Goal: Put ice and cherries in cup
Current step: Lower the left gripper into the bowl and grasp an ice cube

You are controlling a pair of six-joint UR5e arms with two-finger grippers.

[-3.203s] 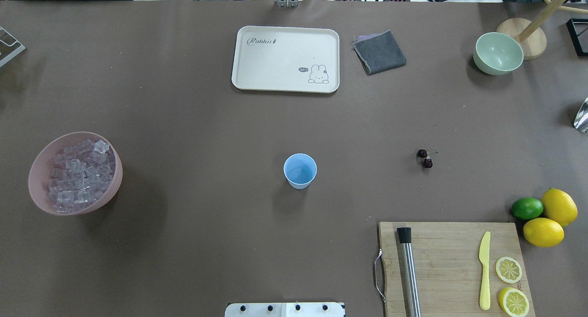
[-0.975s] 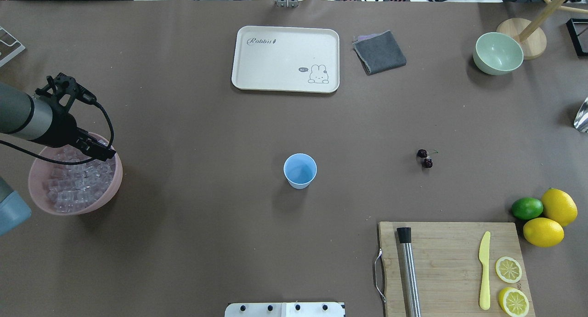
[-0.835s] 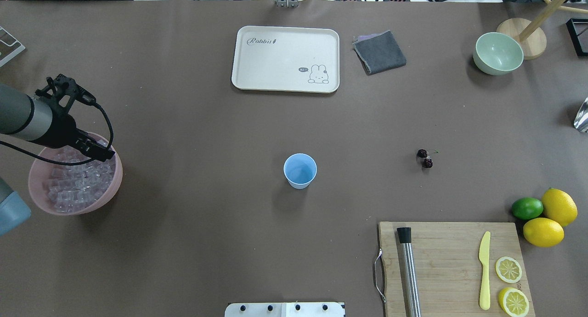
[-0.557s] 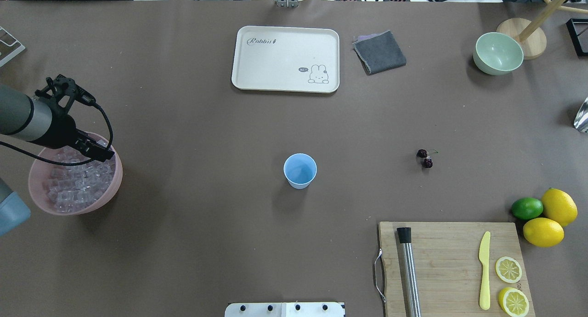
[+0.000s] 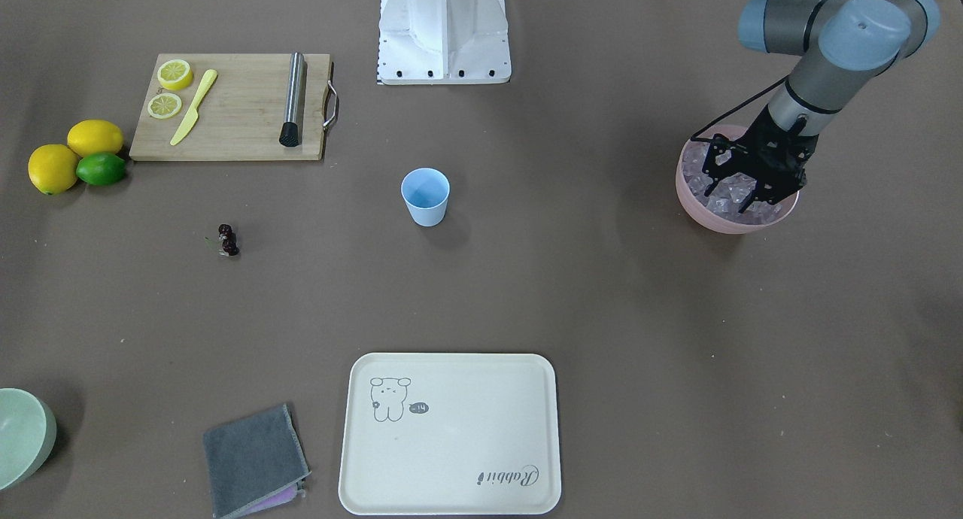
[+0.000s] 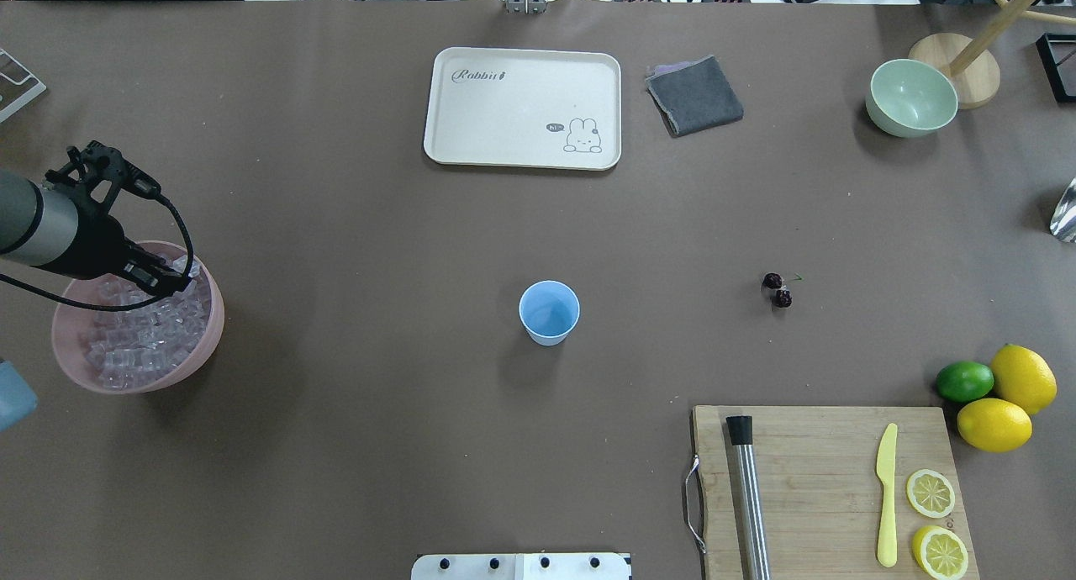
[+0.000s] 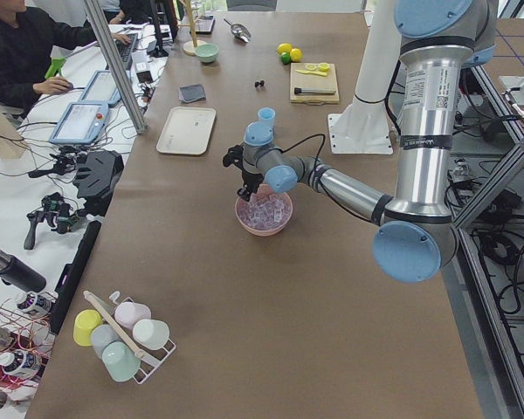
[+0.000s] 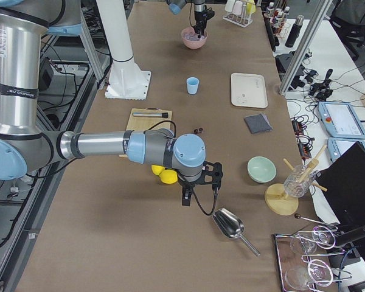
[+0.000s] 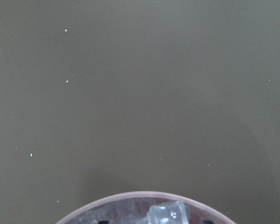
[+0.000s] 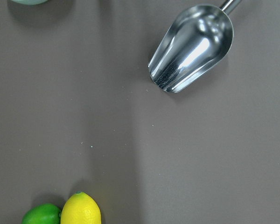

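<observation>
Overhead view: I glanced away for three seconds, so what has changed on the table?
The left arm came in from the left and brought its fingers over the pink bowl of ice, then drew back slightly leftward. They look open; nothing visibly picked up. The cup, cherries and everything else stayed put.

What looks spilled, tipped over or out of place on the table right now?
Nothing stands out. The cup stands upright and empty, the ice is all inside the pink bowl with none spilled on the table, and the cherries lie on the table, well apart from the cup.
</observation>
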